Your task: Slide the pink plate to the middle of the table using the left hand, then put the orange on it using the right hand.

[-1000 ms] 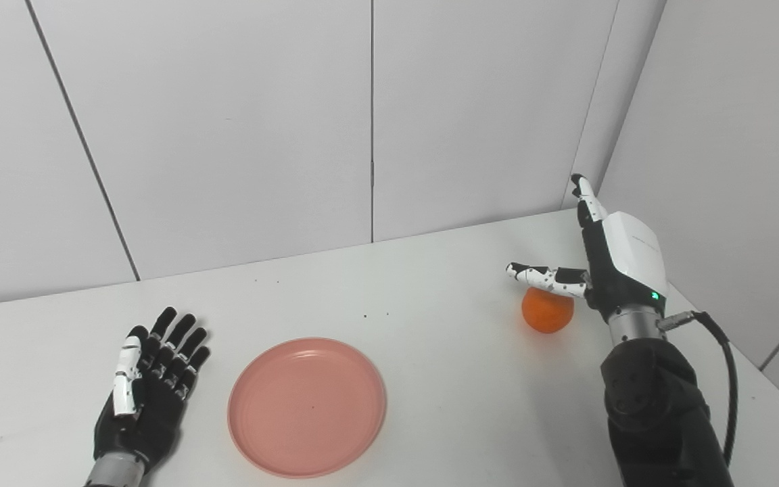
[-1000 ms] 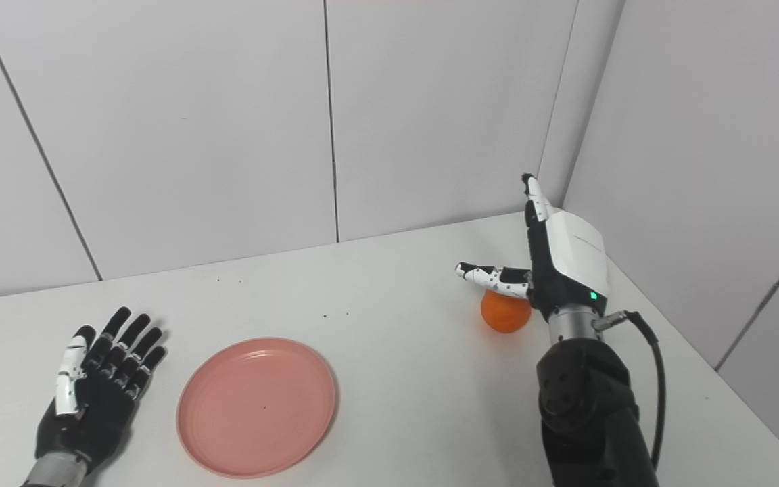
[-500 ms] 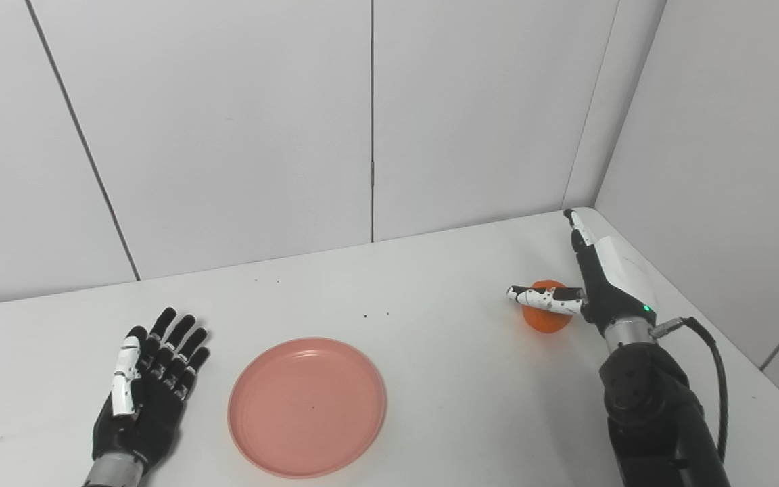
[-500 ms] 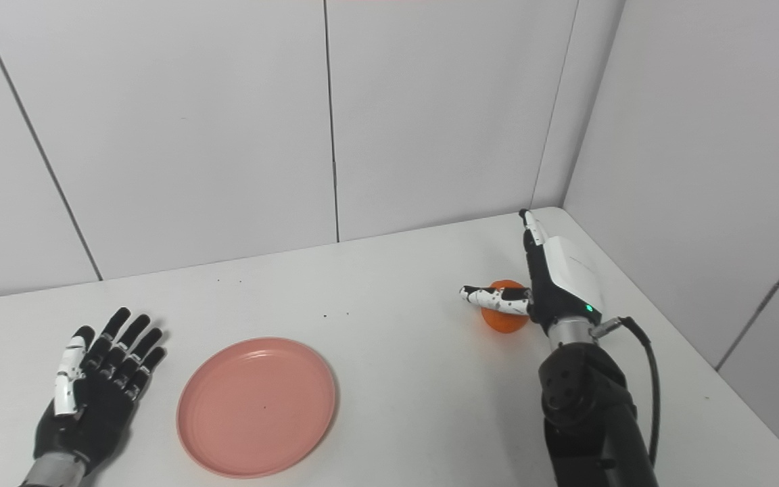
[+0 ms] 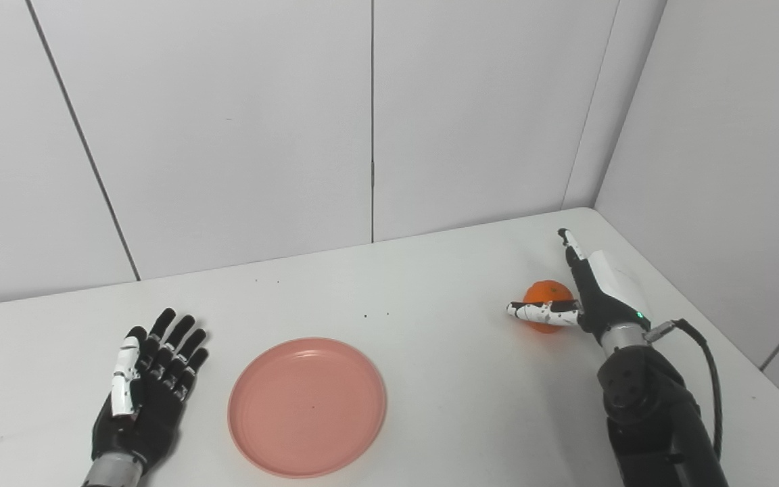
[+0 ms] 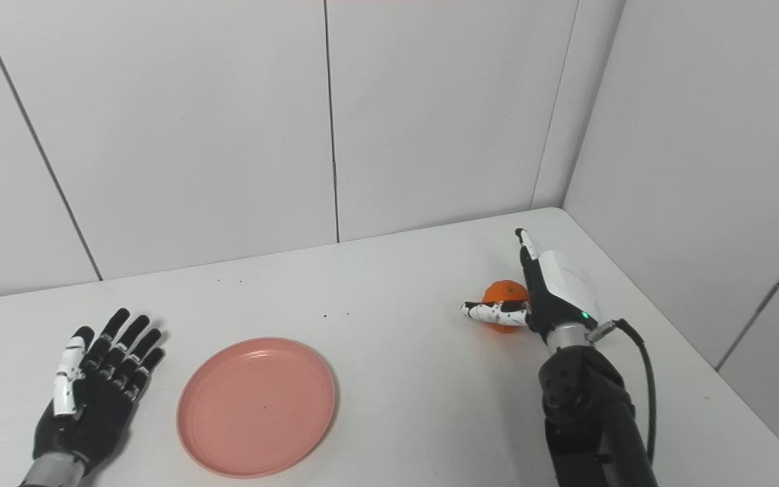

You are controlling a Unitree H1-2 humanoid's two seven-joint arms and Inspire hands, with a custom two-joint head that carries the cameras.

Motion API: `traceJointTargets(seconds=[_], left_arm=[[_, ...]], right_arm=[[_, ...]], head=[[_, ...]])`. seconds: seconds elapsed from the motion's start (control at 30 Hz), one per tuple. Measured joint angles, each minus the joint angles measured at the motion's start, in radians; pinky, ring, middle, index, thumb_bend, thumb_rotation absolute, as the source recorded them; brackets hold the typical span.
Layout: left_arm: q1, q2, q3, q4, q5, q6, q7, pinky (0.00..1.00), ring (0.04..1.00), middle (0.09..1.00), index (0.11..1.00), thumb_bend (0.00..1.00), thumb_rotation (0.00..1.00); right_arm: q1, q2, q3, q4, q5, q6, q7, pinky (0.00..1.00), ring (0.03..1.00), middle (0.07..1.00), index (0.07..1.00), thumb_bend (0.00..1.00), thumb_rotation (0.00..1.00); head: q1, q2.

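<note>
A round pink plate (image 5: 307, 406) lies on the white table (image 5: 443, 379), left of its middle and near the front edge. My left hand (image 5: 149, 392) rests flat and open on the table just left of the plate, apart from it. At the right, the orange (image 5: 546, 296) sits on the table. My right hand (image 5: 589, 297) is low beside it and open, fingers running along its right side and the thumb (image 5: 539, 312) stretched across its front. The thumb hides the orange's lower part.
Grey wall panels (image 5: 372, 122) close the table at the back and at the right, meeting in a corner just behind the orange. A black cable (image 5: 711, 379) loops from the right wrist. Small dark specks (image 5: 376, 314) dot the table.
My right hand has come down from above the orange to table level, so the orange now shows above the thumb. Plate, orange and left hand have stayed in place.
</note>
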Motion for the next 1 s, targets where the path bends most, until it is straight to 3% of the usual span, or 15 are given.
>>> traceJointTargets(seconds=[0.73, 1.0], left_arm=[[0.000, 0.005, -0.001, -0.001, 0.000, 0.001, -0.002, 0.98, 0.937, 0.938, 0.939, 0.31, 1.00], [0.000, 0.005, 0.003, -0.001, -0.001, 0.001, -0.002, 0.98, 0.943, 0.945, 0.945, 0.32, 1.00]], right_arm=[[-0.036, 0.003, -0.046, 0.100, -0.025, 0.000, 0.043, 0.75, 0.883, 0.922, 0.933, 1.00, 0.37], [-0.043, 0.003, -0.060, 0.126, -0.034, 0.000, 0.046, 0.65, 0.804, 0.851, 0.921, 1.00, 0.38]], head=[[0.009, 0.014], [0.014, 0.014]])
